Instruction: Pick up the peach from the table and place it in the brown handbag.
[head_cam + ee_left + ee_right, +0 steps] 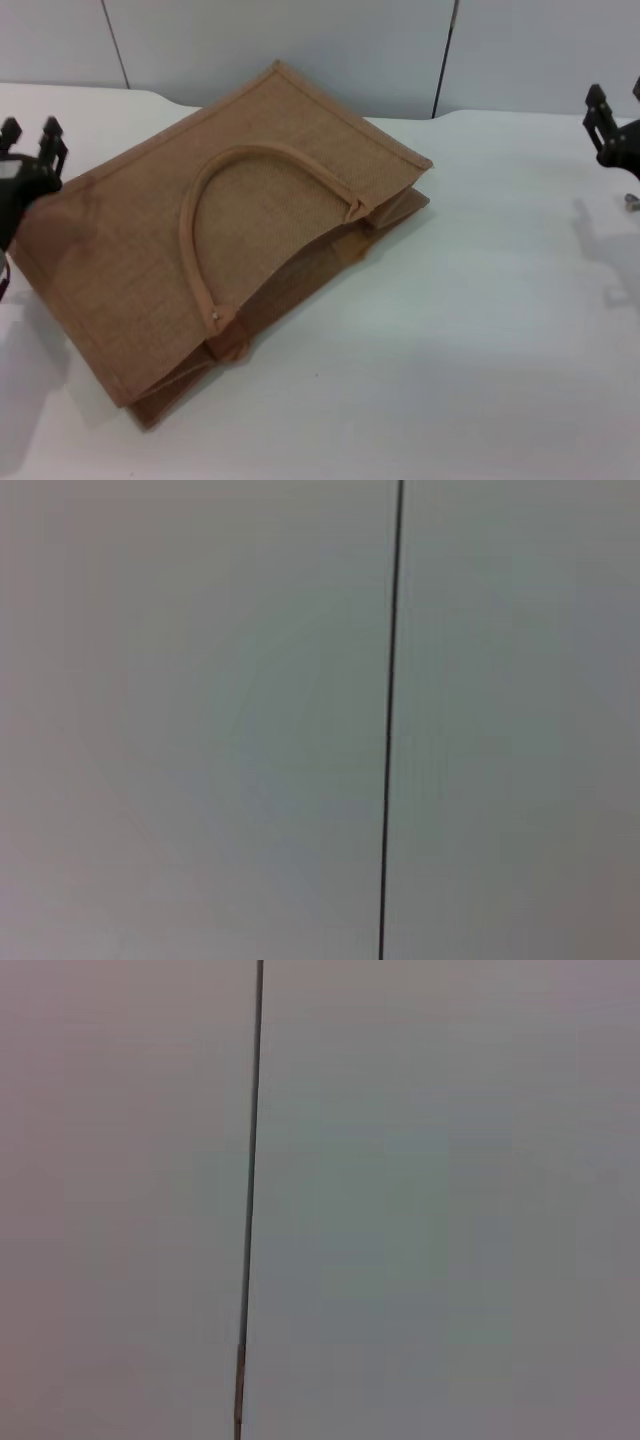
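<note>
My left pincer (30,135) hangs at the far left edge of the head view, above the bag's left corner; two dark fingertips stand apart with a gap between them, holding nothing. The brown handbag (130,260) lies flat on its side on the white bench (480,330), filling the left and middle of that view, turned at a slant; one looped handle (250,160) rests curved across its upper face, and the bag's mouth faces right and toward me; no writing or label legible on the jute. The peach is not visible in any view; I cannot tell where it sits. My right pincer (612,125) shows at the far right edge, raised over the bench, well apart from the bag; only part of it shows, so its opening I cannot tell. Both wrist views give only a plain pale wall (200,730) with one thin dark vertical seam (390,730); nothing readable there.
</note>
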{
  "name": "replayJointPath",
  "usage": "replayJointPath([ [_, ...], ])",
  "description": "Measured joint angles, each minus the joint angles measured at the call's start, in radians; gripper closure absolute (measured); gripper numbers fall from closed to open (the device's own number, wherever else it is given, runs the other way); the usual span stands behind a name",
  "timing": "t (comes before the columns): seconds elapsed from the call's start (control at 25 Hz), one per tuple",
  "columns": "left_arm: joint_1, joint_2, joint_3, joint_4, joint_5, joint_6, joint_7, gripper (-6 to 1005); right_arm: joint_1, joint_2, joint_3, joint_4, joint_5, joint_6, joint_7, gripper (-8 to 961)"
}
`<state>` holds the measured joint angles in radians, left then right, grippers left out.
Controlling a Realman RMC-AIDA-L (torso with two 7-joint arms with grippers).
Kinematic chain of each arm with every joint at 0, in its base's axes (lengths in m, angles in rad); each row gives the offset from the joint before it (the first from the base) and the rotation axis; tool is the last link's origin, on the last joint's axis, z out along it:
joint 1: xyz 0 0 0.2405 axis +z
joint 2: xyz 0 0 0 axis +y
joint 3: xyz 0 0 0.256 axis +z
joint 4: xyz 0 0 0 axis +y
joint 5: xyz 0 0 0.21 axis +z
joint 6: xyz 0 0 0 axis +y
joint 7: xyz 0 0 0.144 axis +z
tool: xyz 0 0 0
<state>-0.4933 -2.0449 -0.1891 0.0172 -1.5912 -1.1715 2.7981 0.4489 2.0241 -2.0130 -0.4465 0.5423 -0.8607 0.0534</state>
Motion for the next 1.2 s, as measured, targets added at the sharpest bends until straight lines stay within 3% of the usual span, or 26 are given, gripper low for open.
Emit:
replayJointPath([
  [0.48, 0.038, 0.002, -0.001, -0.04, -0.022, 0.034, 0.016, 503, 0.002, 0.002, -0.035, 0.045, 0.004, -0.002, -0.006, 401],
  [1.2, 0.014, 0.002, 0.01, -0.071, -0.016, 0.057, 0.012, 502, 0.017, 0.004, -0.036, 0.043, 0.004, -0.002, -0.006, 401],
])
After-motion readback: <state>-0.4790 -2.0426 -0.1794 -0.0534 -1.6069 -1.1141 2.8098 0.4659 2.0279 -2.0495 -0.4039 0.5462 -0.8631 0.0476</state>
